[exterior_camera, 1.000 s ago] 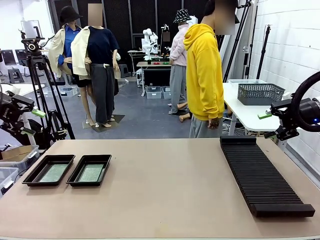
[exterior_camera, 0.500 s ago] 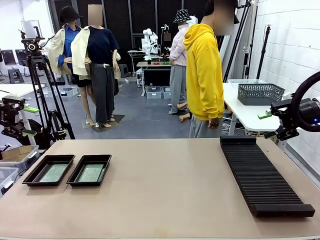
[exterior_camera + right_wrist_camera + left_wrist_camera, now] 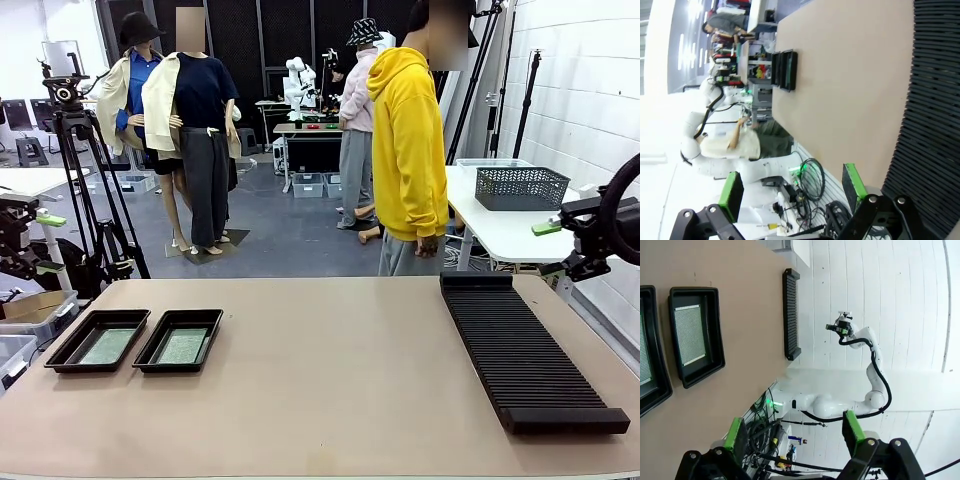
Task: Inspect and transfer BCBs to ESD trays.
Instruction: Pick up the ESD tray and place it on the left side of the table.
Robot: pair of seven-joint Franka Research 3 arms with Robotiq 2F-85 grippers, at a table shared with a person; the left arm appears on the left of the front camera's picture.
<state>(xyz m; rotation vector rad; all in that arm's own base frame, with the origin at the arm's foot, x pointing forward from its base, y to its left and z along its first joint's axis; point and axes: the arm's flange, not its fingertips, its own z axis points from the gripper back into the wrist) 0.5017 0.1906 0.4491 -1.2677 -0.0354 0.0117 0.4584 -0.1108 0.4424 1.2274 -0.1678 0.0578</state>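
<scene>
Trays first: two shallow black rectangular plastic ESD trays with raised rims sit side by side at the table's left, toward the far side, the left tray (image 3: 97, 340) and the right tray (image 3: 180, 340), just beside each other, rims close. Each holds one thin flat green circuit board lying flat on its floor: left BCB (image 3: 107, 346), right BCB (image 3: 183, 346). Left wrist view shows the same pair from above, one tray whole (image 3: 695, 335) with its board (image 3: 689, 335), the other cut by the picture edge (image 3: 651, 355).

Tan tabletop (image 3: 330, 380) otherwise bare in the middle. Long black ribbed slotted rack (image 3: 525, 350) lies at the right side, running from the far edge toward the near edge, well apart from the trays; right wrist view has it along the picture's right side (image 3: 935, 115).

Left gripper (image 3: 44, 243) hangs off the table's left edge, above floor level clutter, jaws spread wide, nothing between the green pads; own view (image 3: 792, 432) confirms the gap is free. Right gripper (image 3: 550, 250) sits off the far-right corner of the table, near the rack's far end, jaws also spread, holding nothing; own view (image 3: 790, 187) same.

Person in a yellow hoodie (image 3: 408, 150) stands at the far side, arms down, hand (image 3: 427, 246) by the hip, not touching the table. Grey wire mesh basket (image 3: 520, 187) on a white side table behind, right.
</scene>
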